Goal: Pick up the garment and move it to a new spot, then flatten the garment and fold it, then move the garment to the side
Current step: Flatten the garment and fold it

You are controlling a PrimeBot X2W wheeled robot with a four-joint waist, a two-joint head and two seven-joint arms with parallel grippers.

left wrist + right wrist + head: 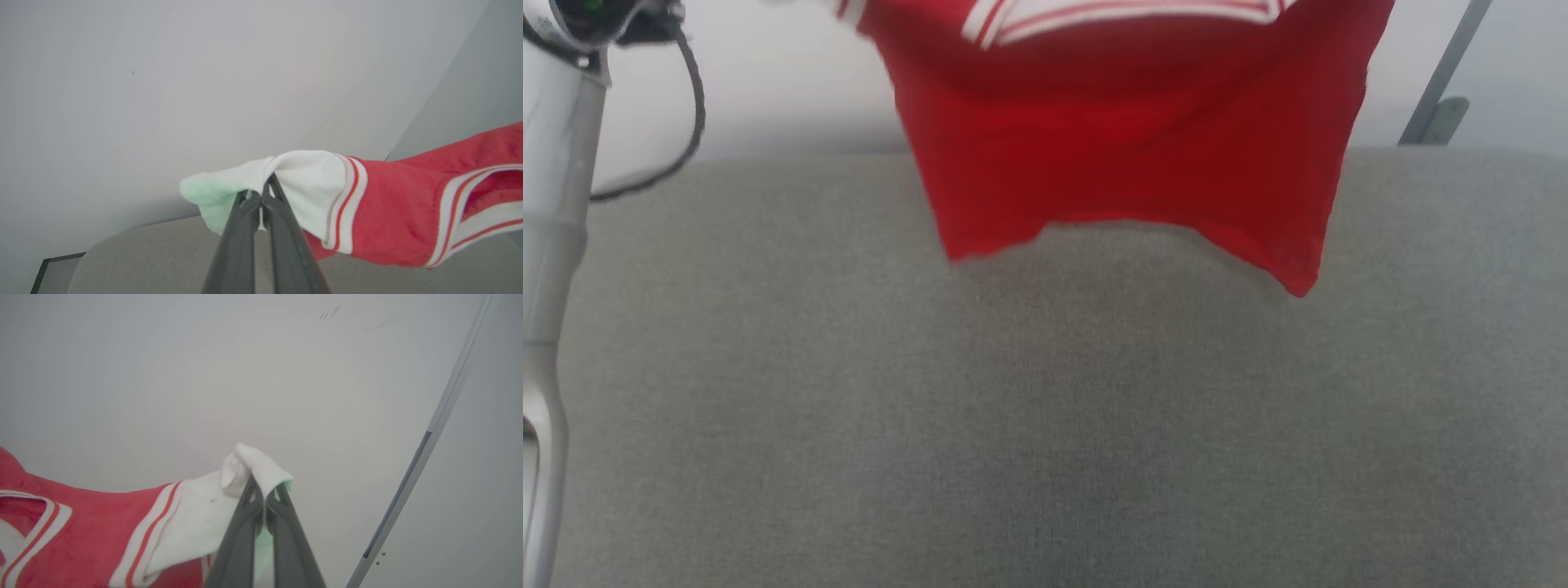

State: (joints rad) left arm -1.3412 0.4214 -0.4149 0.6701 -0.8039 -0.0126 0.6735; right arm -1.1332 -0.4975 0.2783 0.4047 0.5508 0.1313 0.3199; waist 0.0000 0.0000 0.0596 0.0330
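Jersey [1127, 147] hangs spread in the air over the far part of the grey worktop [1045, 425]. Left fingers [241, 245] and right fingers [286, 539], pressed together, each pinch a white shoulder panel. Judging by these shallow holds, a quick swing could pull one corner free and drop it crumpled.
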